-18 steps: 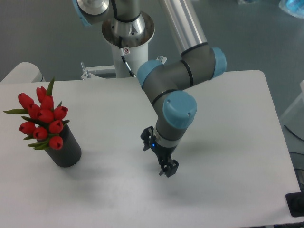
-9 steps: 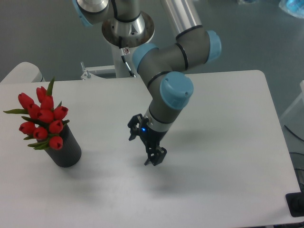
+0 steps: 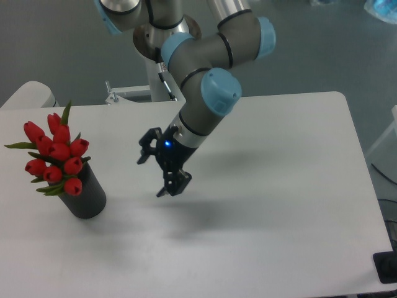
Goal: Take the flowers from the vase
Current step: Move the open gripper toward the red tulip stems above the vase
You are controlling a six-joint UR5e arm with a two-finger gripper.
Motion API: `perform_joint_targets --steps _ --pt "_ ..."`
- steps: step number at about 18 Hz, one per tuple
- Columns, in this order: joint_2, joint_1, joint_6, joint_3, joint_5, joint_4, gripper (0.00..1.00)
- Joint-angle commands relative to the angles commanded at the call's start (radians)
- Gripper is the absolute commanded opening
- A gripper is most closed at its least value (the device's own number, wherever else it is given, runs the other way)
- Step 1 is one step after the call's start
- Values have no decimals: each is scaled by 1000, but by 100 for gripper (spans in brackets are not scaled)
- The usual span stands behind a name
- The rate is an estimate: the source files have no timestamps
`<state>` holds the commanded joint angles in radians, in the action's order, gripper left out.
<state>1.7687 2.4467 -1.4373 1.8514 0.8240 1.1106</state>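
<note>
Table (image 3: pixel 298 205) spanned below claw; vase (image 3: pixel 87 195) seen well left of claw, flowers (image 3: pixel 54 155) seated in it, ungrasped; claw (image 3: pixel 172 187) held empty, open; approach, grasp, lift all remaining.

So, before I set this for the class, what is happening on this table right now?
A UR5e arm hangs over the white table, its gripper in the air and holding nothing. It has been travelling left towards the bunch of red tulips, which stands untouched in the black vase near the table's left edge. A clear gap remains between gripper and flowers. The gripper is open.
</note>
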Motion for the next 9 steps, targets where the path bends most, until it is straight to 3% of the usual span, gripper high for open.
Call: perform_joint_targets --steps 9 --pt "-25 -15 2 52 -170 0 100"
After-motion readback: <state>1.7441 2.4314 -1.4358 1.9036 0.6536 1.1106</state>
